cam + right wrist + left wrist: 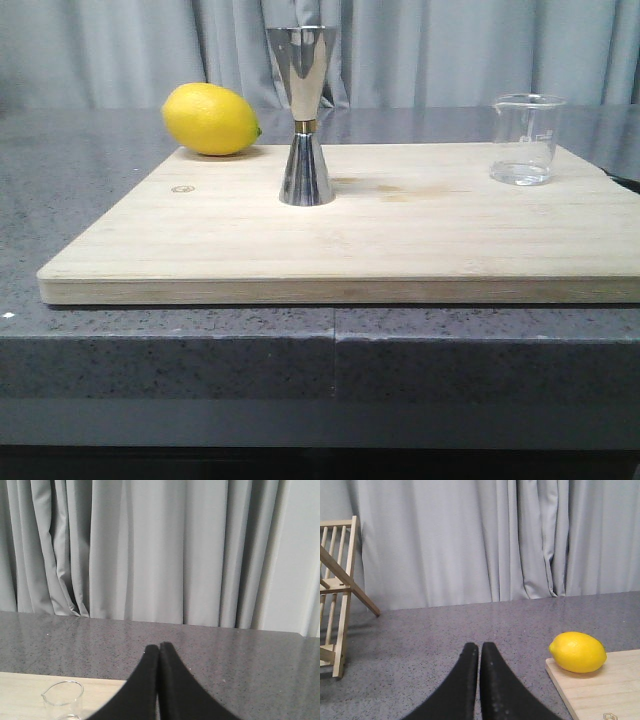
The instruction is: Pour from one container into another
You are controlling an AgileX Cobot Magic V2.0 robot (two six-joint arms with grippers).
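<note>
Wooden rack point(337, 595) stands far left on the grey table point(60, 180), seen only by left wrist cam. Left gripper point(480, 647): jaws closed, empty, over bare table w/ lemon point(210, 119) at approx 2 o'clock from it. Lemon sits at back-left corner of cutting board point(350, 250). Steel jigger point(305, 115) upright mid-board. Glass beaker point(525, 139) upright at back-right, approx 3 o'clock from jigger, well apart. Right gripper point(159, 647): jaws closed, empty, near beaker, not touching.
</note>
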